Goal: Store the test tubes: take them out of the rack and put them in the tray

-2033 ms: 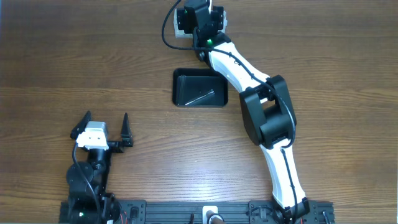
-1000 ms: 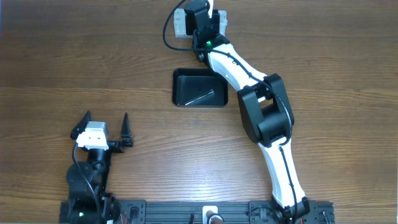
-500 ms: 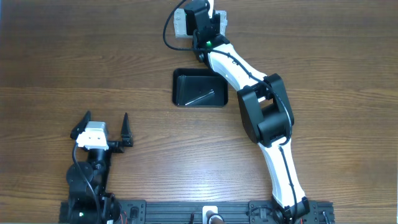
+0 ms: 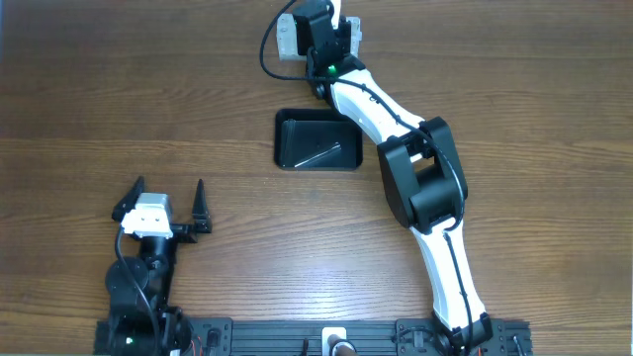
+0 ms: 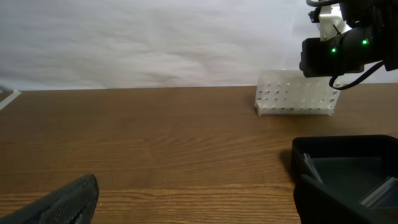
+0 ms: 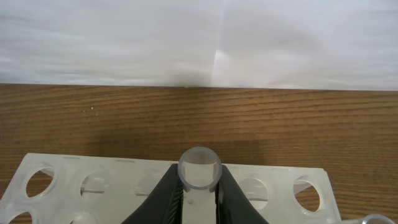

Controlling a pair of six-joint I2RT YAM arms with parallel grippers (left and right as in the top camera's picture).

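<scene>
Test tube (image 6: pixel 199 168) is clenched by right end effector (image 6: pixel 198 185), left end effector (image 4: pixel 169 185) released, over wooden table (image 4: pixel 99 99) against white wall (image 6: pixel 124 37).

Upright tube (image 6: pixel 199 168) in rack (image 6: pixel 62 169), second tube (image 4: pixel 318 155) in tray (image 4: pixel 284 130)

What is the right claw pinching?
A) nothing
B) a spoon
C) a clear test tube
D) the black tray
C: the right claw has its fingers tight on both sides of a clear test tube, just above the rack.
</scene>
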